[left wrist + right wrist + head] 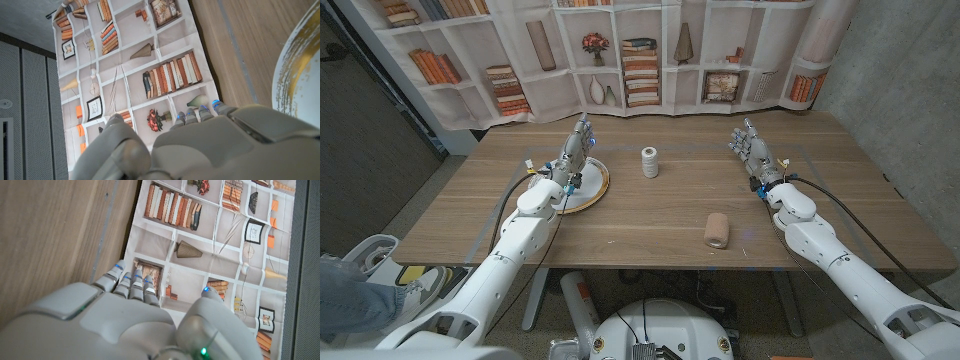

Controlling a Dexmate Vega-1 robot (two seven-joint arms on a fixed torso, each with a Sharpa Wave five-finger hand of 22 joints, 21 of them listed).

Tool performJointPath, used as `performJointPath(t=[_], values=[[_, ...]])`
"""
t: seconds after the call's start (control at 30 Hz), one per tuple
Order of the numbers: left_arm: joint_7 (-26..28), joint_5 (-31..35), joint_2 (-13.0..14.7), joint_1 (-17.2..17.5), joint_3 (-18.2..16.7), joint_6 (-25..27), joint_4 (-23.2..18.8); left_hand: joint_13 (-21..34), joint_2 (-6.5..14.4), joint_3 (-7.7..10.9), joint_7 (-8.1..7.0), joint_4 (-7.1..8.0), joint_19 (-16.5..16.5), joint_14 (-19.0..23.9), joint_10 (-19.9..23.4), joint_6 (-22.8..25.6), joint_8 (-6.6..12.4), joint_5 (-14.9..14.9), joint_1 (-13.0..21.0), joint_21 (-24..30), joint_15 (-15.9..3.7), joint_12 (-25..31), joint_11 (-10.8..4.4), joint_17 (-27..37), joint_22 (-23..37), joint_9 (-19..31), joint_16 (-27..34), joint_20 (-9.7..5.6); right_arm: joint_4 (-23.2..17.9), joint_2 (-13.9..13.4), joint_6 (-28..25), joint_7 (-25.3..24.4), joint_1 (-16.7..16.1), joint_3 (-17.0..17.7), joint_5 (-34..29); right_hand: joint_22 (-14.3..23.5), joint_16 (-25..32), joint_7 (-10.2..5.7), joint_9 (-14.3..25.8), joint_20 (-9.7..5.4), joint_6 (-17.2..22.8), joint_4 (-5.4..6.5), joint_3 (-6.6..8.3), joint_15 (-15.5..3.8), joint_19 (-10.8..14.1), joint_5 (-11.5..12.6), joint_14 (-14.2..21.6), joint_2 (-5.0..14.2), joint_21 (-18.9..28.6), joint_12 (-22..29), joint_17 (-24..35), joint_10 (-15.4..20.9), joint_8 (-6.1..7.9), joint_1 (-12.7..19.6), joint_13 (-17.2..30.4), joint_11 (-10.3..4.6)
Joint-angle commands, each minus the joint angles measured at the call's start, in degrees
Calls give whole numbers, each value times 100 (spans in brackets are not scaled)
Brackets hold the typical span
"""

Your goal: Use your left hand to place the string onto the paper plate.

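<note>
White string spool (650,162) upright beside round gold-rimmed paper plate (600,188).

Bare table (620,215) (no obstacle) separates string (650,162) from plate (592,192).

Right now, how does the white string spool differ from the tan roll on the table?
The white string spool stands upright at the table's middle; the tan roll lies on its side, nearer the front edge. The spool is white, the roll tan. Both sit free, touched by neither hand.
</note>
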Motion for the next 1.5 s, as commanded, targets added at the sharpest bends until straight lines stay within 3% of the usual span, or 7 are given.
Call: performJointPath(t=[0.03, 0.43, 0.77, 1.1, 1.5], values=[[-71, 245, 10, 141, -90, -14, -258, 31, 1, 19, 1, -24, -364, -47, 54, 67, 53, 35, 67, 40, -29, 44, 2, 16, 30, 9, 23, -111, 136, 39, 44, 111, 95, 8, 33, 15, 23, -3, 21, -15, 63, -23, 33, 67, 39, 27, 19, 8, -1, 33, 29, 46, 42, 64, 31, 9], [-100, 379, 3, 154, -59, -433, -182, 32, 30, 20, 4, -49, -301, 49, 159, 197, 79, 59, 129, 60, -20, 61, 24, 13, 29, 9, 30, -127, 247, 106, 103, 150, 190, -16, 3, 16, 31, -6, 22, -24, 92, -34, 28, 66, 61, 34, 48, 16, -8, 50, 30, 89, 50, 73, 32, -3], [-284, 463, -24, -30, 107, -897, 148, 33, 45, 20, -3, -80, -204, 133, 253, 301, 95, 83, 195, 87, -36, 75, 21, 12, 26, 10, 34, -125, 262, 161, 127, 85, 231, -35, -44, 17, 34, -16, 23, -26, 106, -46, 28, 56, 74, 41, 66, 26, -14, 53, 30, 102, 53, 87, 33, -5], [-281, 585, 19, -185, 262, -912, 303, 34, 50, 24, -5, -126, -113, 197, 315, 384, 106, 109, 280, 108, -42, 77, -12, 10, 25, 11, 31, -118, 215, 165, 118, 28, 257, -54, -100, 17, 33, -20, 23, -37, 113, -57, 26, 50, 86, 47, 74, 31, -20, 54, 30, 107, 53, 99, 33, -6], [-117, 804, 162, -188, 371, -755, 115, 36, 47, 37, -3, -206, -63, 229, 400, 468, 114, 145, 423, 107, -34, 81, -19, 10, 24, 13, 12, -93, 291, 220, 156, 70, 299, -75, -95, 18, 32, -25, 24, -28, 121, -69, 18, 52, 93, 53, 85, 31, -30, 52, 31, 107, 52, 108, 34, -6]])
